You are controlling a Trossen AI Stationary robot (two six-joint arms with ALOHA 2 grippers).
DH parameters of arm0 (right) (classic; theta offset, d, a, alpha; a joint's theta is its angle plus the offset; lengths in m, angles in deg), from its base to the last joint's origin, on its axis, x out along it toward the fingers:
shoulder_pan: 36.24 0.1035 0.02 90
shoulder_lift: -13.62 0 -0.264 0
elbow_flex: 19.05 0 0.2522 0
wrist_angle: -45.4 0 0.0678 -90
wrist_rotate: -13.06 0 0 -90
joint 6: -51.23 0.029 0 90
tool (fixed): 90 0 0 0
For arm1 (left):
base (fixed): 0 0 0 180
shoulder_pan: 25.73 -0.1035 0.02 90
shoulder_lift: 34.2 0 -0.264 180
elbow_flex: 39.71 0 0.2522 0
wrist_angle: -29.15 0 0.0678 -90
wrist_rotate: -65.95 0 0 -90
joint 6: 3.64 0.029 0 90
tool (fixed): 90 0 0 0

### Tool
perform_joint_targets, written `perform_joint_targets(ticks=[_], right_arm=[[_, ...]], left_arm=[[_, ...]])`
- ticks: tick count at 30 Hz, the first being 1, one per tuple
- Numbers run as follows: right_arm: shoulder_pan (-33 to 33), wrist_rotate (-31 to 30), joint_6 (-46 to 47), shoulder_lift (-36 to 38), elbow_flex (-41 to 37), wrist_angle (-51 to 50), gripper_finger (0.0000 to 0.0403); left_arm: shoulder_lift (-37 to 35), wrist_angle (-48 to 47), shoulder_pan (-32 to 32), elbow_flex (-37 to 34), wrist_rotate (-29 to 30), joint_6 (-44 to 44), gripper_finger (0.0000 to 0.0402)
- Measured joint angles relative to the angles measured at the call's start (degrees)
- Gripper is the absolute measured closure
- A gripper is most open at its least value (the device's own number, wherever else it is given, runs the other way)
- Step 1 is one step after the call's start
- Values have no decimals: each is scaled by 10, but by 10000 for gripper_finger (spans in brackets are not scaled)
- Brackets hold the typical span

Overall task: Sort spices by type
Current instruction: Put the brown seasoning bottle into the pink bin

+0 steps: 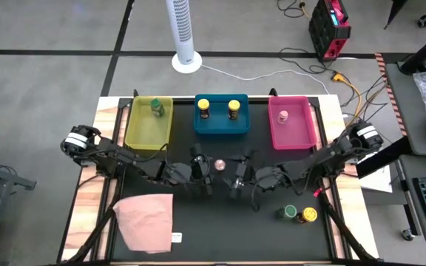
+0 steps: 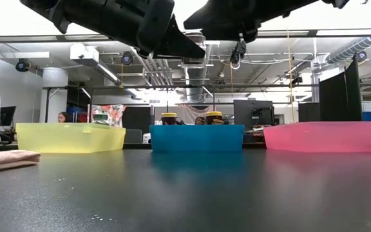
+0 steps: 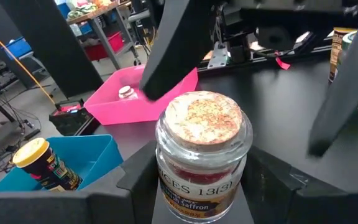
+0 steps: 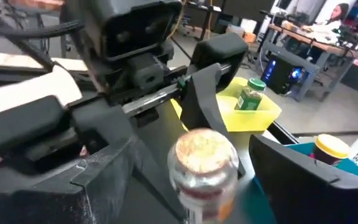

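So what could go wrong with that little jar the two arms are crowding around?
1. The held jar seems to be gripped by the left end effector, with the right end effector very close. They could bump, or the jar could slip and drop if it is passed over.
2. The pink bin already has a binned jar inside. Another one dropped on top might tip over.

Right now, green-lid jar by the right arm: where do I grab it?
Grip the green-lid jar on its round body just under the lid, coming straight down, since it stands upright. The yellow-lid jar sits close beside it, so probably set the fingers on the other two sides.
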Motion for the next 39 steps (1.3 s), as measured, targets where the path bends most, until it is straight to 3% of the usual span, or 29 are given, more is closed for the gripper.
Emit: perform_joint_targets(ticks=[11, 20, 26, 32, 39], right_arm=[[-31, 1, 41, -21, 37, -76, 135], [-31, 5, 41, -22, 39, -87, 239], [-31, 5, 42, -21, 39, -89, 239], [-32, -5, 45, -16, 37, -106, 239], [-58, -10, 96, 46, 36, -233, 239]], left_arm=[[1, -1, 2, 0, 1, 4, 224], [1, 4, 2, 0, 2, 9, 215], [1, 8, 2, 0, 1, -16, 203], [1, 0, 3, 0, 3, -20, 149], [-2, -17, 4, 0, 10, -8, 111]])
